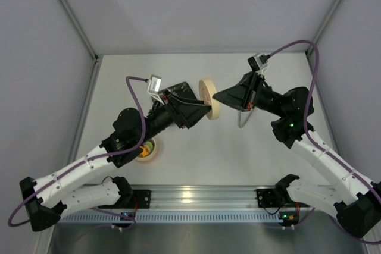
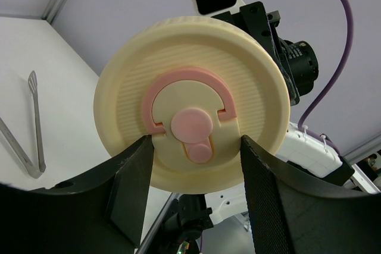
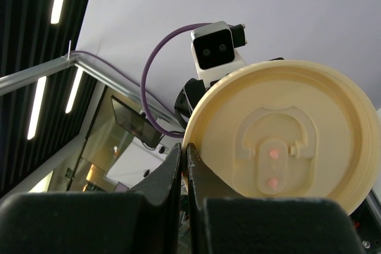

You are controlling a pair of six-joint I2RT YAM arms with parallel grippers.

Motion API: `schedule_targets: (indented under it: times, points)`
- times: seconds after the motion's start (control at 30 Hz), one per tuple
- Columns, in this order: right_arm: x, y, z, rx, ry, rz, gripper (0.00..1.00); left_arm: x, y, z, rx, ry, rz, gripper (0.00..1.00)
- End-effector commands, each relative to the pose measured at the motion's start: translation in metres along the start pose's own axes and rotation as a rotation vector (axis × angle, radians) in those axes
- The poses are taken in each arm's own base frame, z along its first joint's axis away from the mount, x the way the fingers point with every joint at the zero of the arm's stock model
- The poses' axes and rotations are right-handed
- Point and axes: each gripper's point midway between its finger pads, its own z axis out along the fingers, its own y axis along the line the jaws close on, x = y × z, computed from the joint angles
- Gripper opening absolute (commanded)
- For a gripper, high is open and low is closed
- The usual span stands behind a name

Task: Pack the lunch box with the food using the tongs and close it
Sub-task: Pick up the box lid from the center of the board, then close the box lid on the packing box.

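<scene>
The lid [image 2: 191, 108] of the lunch box is held in the air above the tabletop [image 1: 196, 165], standing on edge between the two arms; from above it shows only as a narrow cream disc seen side-on. The left wrist view faces the ribbed side with the pink latch. The left fingers [image 2: 131, 188] are closed on the lid, one pad against each side of its raised centre piece, and the bottom edge shows between them. The right wrist view faces the plain cream side. Here the right fingers [image 3: 205, 188] are pressed together with no visible gap, and the rim runs into the seam between them. The contact point itself is covered by the fingers. The lower right of the lid is cut off by the frame edge. The lunch box [image 1: 152, 151] sits on the tabletop near the left arm [image 1: 89, 165], well apart from the lid, and the arm covers most of it. The food [image 1: 146, 147] shows inside it only as a small orange and green patch; single pieces cannot be made out. The tongs [image 2: 37, 123] lie flat on the tabletop, touched by neither set of fingers, one arm cut off at the frame edge.
</scene>
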Motion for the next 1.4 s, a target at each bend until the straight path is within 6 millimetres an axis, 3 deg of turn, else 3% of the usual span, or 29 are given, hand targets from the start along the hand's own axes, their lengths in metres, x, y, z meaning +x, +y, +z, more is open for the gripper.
schedule_targets:
  times: [0.0,0.23,0.6,0.63,0.77,0.97,1.13,1.37]
  points:
    - [-0.002,0.016,-0.002,-0.058,-0.004,-0.055,0.0,-0.025,-0.029,-0.001,0.083,-0.066,0.014,0.47]
    - [-0.001,0.014,-0.003,-0.053,-0.006,-0.059,0.01,-0.025,-0.031,-0.002,0.088,-0.063,0.009,0.3]
    - [-0.007,0.006,-0.005,0.067,-0.044,-0.155,0.21,-0.027,-0.029,-0.009,0.07,-0.066,0.018,0.1]
    - [-0.007,-0.003,-0.007,0.111,-0.042,-0.158,0.22,-0.027,-0.029,-0.009,0.069,-0.065,0.018,0.08]
    - [-0.01,-0.007,-0.01,0.166,-0.062,-0.185,0.29,-0.027,-0.027,-0.009,0.063,-0.065,0.02,0.0]
    - [-0.015,-0.021,-0.018,0.272,-0.095,-0.221,0.45,-0.028,-0.026,-0.011,0.052,-0.067,0.023,0.0]
    - [-0.023,-0.03,-0.032,0.401,-0.142,-0.287,0.47,-0.028,-0.023,-0.013,0.036,-0.069,0.031,0.0]
    - [-0.041,-0.038,-0.066,0.596,-0.277,-0.384,0.47,-0.029,-0.009,-0.02,-0.036,-0.074,0.054,0.0]
